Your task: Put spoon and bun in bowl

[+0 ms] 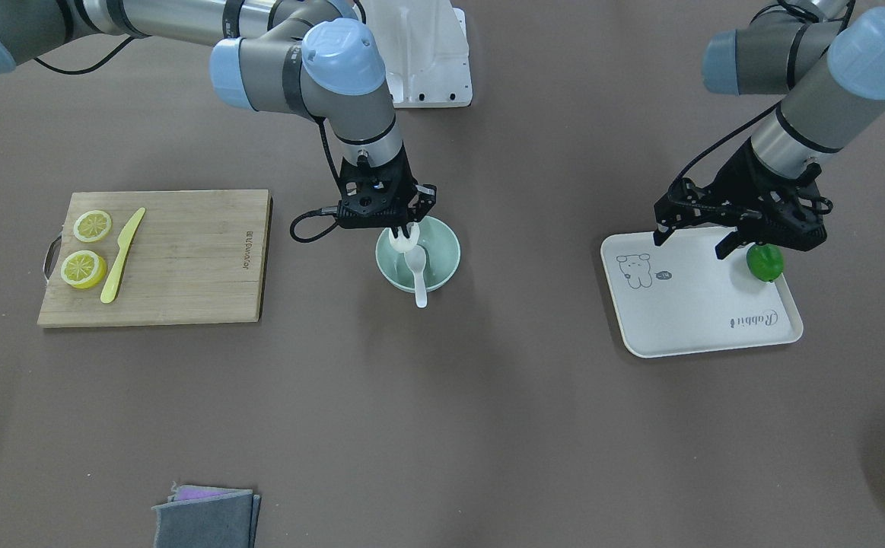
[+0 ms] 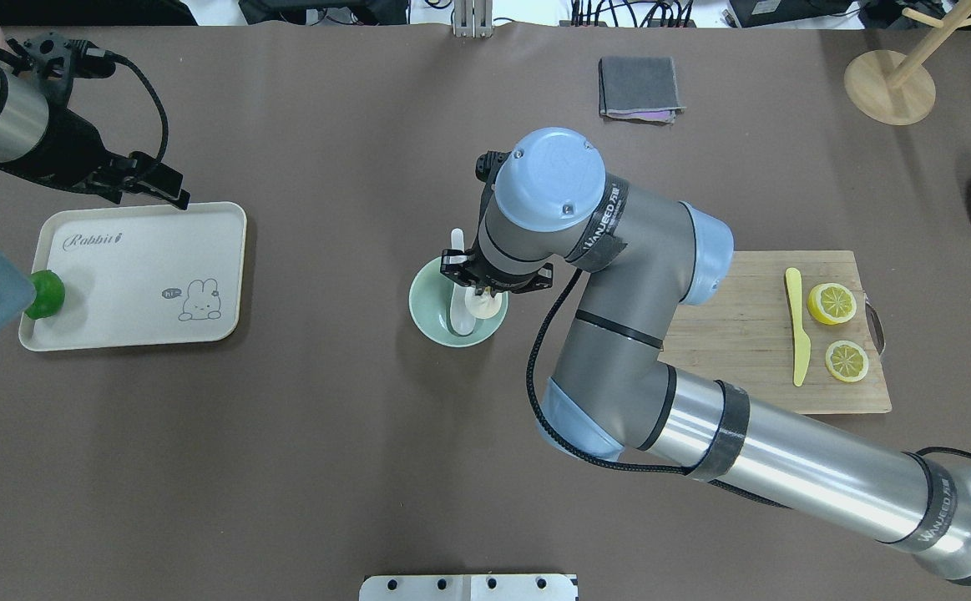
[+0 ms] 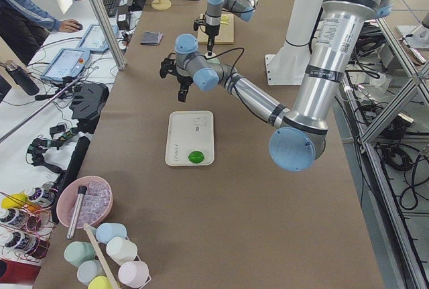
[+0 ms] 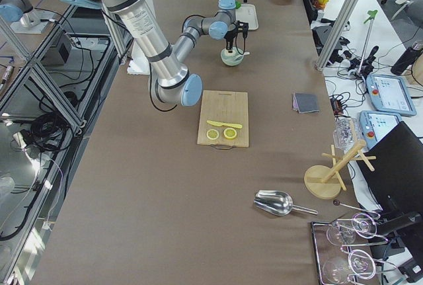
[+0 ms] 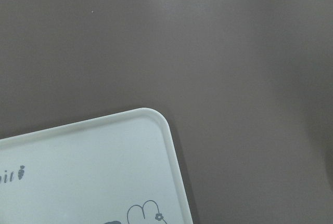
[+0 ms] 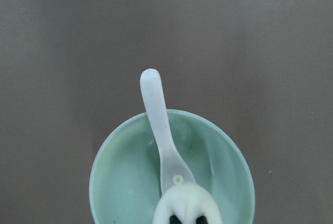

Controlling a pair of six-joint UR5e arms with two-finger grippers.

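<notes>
The pale green bowl (image 1: 446, 262) stands mid-table. The white spoon (image 1: 418, 274) lies in it, scoop inside, handle leaning over the rim; the right wrist view shows the spoon (image 6: 158, 120) in the bowl (image 6: 119, 172). My right gripper (image 1: 404, 228) is shut on the white bun (image 1: 402, 242) and holds it just above the bowl's inside. The bun (image 6: 184, 200) fills the bottom of the right wrist view. My left gripper (image 1: 692, 243) hangs open and empty over the white tray (image 1: 686, 312), next to the green fruit (image 1: 764, 262).
A wooden cutting board (image 1: 183, 259) holds two lemon slices (image 1: 92, 226) and a yellow plastic knife (image 1: 122, 255). A folded grey cloth (image 1: 206, 514) lies at the operators' edge. A white mount plate (image 1: 427, 53) sits by the robot base.
</notes>
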